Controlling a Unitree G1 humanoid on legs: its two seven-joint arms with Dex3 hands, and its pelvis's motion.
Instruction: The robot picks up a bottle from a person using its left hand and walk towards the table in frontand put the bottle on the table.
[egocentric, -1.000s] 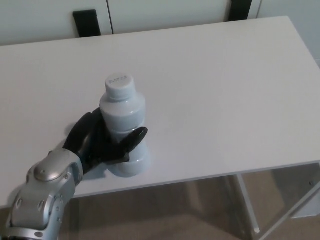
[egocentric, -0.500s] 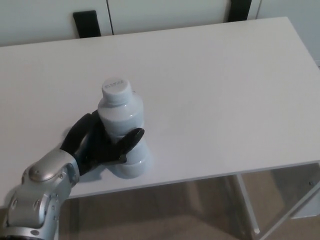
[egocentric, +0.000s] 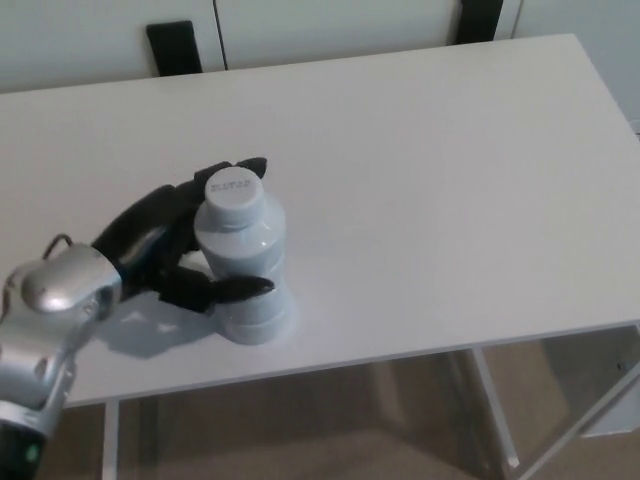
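White plastic bottle (egocentric: 240, 255) stands upright on the table (egocentric: 450, 180), just right of my left hand (egocentric: 165, 245). My fingers (egocentric: 232, 168) bracket it, spread loose.

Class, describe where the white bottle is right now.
In the head view, the white bottle stands upright on the white table, left of centre near its front edge, with the left hand close at its left side.

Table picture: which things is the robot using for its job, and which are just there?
For the job: bottle, left hand, table.
Just there: black shape behind the table, floor.
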